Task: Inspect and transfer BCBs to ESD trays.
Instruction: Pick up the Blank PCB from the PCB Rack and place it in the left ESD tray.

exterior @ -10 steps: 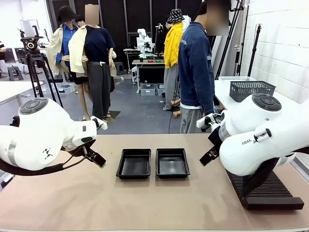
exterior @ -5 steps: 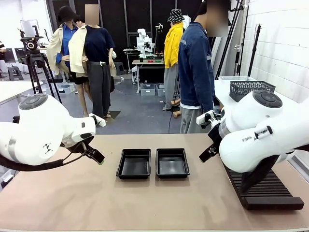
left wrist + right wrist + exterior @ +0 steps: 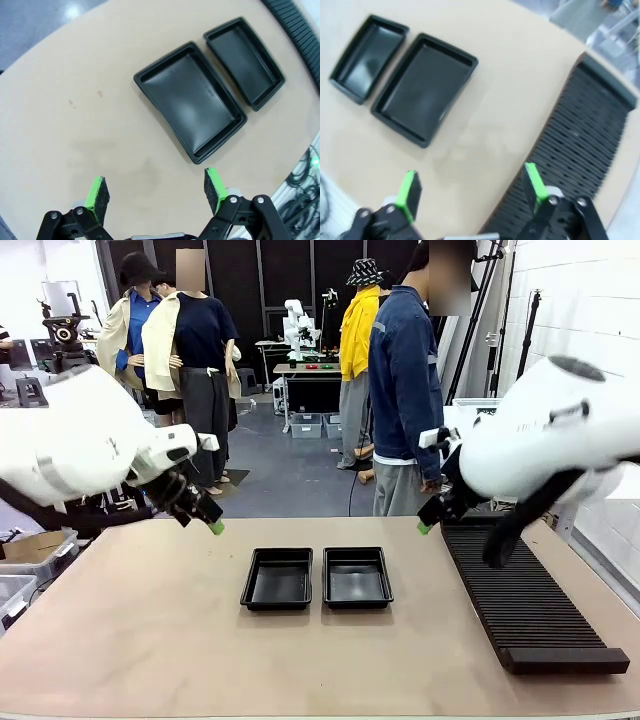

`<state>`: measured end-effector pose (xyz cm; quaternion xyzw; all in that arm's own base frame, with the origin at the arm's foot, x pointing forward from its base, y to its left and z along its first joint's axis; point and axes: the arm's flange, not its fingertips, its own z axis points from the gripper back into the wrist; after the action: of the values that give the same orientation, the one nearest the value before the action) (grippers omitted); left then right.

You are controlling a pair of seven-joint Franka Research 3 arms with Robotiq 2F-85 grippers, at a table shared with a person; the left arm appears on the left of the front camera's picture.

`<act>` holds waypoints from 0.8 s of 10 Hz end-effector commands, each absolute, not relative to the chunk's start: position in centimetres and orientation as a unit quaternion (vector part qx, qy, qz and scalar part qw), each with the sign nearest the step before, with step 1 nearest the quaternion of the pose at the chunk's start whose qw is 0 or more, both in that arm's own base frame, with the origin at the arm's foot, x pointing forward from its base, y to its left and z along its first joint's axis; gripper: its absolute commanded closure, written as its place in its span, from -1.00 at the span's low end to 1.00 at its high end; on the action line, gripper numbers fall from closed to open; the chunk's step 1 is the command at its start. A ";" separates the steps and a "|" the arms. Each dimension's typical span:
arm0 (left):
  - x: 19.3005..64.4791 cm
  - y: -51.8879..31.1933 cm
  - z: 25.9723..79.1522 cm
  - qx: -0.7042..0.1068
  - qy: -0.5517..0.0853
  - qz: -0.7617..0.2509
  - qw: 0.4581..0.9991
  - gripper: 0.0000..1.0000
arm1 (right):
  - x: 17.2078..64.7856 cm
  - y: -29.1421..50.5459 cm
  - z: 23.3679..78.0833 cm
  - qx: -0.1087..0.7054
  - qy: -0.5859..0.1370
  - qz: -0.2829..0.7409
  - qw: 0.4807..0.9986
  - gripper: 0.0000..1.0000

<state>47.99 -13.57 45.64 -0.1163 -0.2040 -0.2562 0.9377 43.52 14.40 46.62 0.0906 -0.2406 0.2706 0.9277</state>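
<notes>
Tan table [image 3: 150, 640], person [image 3: 405, 390] at far side. Front: two ESD trays [image 3: 277, 578] side by side mid-table. Left gripper [image 3: 212, 525] & right gripper [image 3: 428, 524] hang above table, rack [image 3: 530, 600] at right. L wrist: jaws wide apart, holding nothing, trays just ahead. R wrist: same, trays & rack below.

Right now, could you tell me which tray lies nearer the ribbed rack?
The right tray, next to the rack; the left tray lies farther away.

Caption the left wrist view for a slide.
Open left end effector hovers above the tan table, two empty black ESD trays side by side ahead, ribbed rack beyond.
</notes>
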 end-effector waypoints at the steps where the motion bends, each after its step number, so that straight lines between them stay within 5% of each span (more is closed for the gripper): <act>1: 51.3 -10.2 46.9 -0.161 -0.168 -0.239 0.943 -1.00 | 45.3 11.7 48.6 0.147 -0.205 0.246 0.936 -1.00; 4: 52.6 -3.7 48.5 -0.267 -0.147 -0.212 0.928 -1.00 | 44.4 6.1 50.6 0.241 -0.222 0.208 0.921 -1.00; 8: 51.9 7.9 49.4 -0.385 -0.208 -0.117 0.891 -1.00 | 41.5 -4.5 52.0 0.391 -0.287 0.149 0.862 -1.00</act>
<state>51.19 6.62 49.80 -0.3510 -0.1952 -0.1281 0.9068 41.94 -2.88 53.13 0.3492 -0.2767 0.1500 0.8826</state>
